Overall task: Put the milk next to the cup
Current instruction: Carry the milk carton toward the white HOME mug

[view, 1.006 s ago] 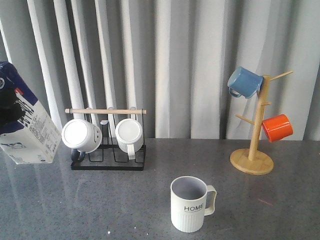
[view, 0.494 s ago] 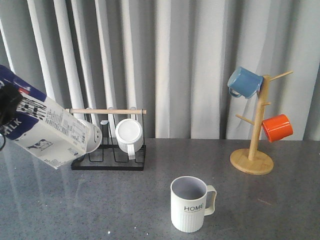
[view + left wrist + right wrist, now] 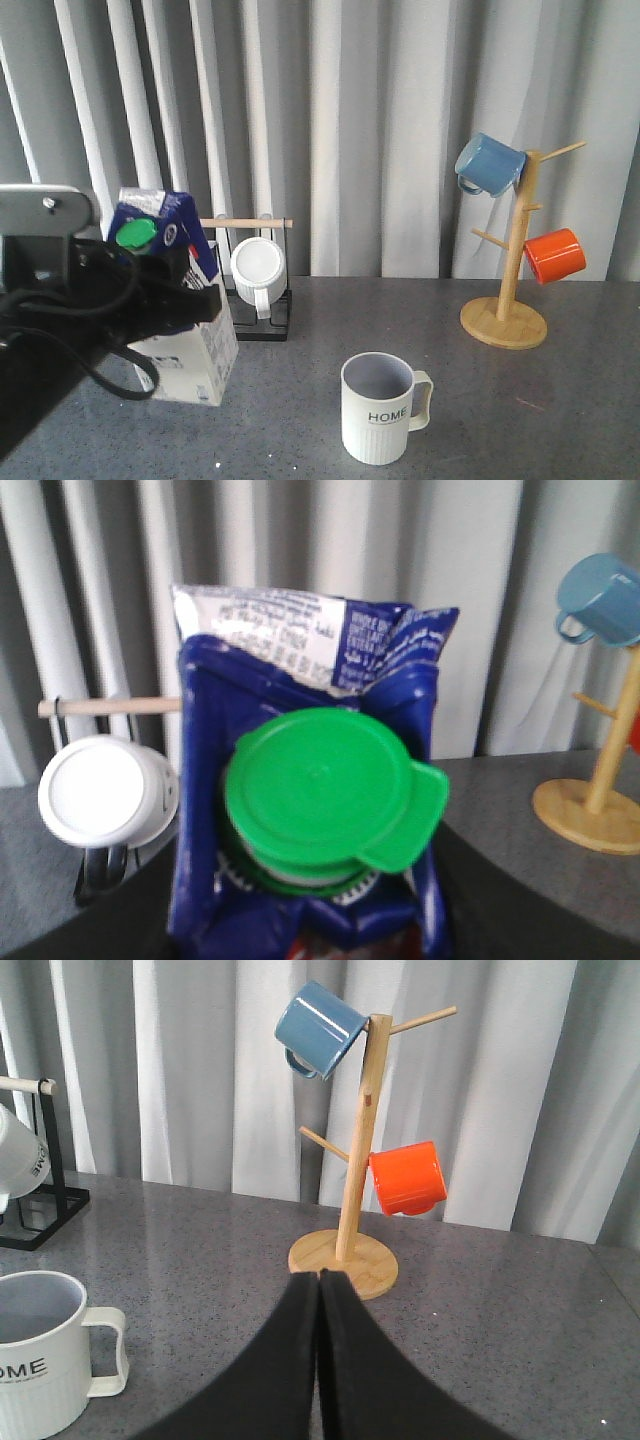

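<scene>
The milk [image 3: 185,350], a blue-and-white carton with a green cap [image 3: 133,233], is held nearly upright at the left of the table, its base well above the surface. My left gripper [image 3: 180,298] is shut on its upper part. In the left wrist view the cap [image 3: 318,785] fills the middle and the gripper [image 3: 310,942] is mostly hidden. The ribbed "HOME" cup [image 3: 378,408] stands to the carton's right, about a carton's width away, and also shows in the right wrist view [image 3: 40,1372]. My right gripper [image 3: 320,1280] is shut and empty, out of the front view.
A black wire mug rack [image 3: 262,322] with a wooden bar and white mugs [image 3: 257,268] stands behind the carton. A wooden mug tree [image 3: 505,320] at the right holds a blue mug [image 3: 489,165] and an orange mug [image 3: 554,254]. Grey curtains hang behind the table.
The carton has swung from tilted at the far left edge to nearly upright, moving right and down in front of the rack. The left arm has come into the front view.
</scene>
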Controlling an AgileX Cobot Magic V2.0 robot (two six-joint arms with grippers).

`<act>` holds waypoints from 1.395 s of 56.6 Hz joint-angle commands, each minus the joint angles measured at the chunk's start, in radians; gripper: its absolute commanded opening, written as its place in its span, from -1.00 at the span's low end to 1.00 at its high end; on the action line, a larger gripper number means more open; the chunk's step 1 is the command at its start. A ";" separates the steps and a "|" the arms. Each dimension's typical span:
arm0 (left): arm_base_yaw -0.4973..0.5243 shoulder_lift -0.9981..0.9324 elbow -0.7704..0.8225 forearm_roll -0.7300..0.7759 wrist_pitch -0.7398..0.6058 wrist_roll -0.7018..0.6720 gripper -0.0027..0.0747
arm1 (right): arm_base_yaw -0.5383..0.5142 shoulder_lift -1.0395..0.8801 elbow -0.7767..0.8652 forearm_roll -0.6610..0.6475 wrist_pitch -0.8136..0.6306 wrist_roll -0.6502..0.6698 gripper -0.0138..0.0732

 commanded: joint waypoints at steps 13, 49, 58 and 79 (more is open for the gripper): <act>-0.193 0.199 -0.084 -0.089 -0.181 -0.047 -0.95 | -0.005 -0.005 -0.026 -0.009 -0.070 0.001 -0.70; -0.213 0.447 -0.247 -0.051 -0.280 -0.109 -0.95 | -0.005 -0.005 -0.026 -0.010 -0.070 0.001 -0.70; -0.209 0.476 -0.279 -0.056 -0.280 -0.146 -0.95 | -0.005 -0.005 -0.026 -0.010 -0.070 0.001 -0.70; -0.194 0.498 -0.294 -0.052 -0.279 -0.156 -0.95 | -0.005 -0.005 -0.026 -0.010 -0.069 0.001 -0.70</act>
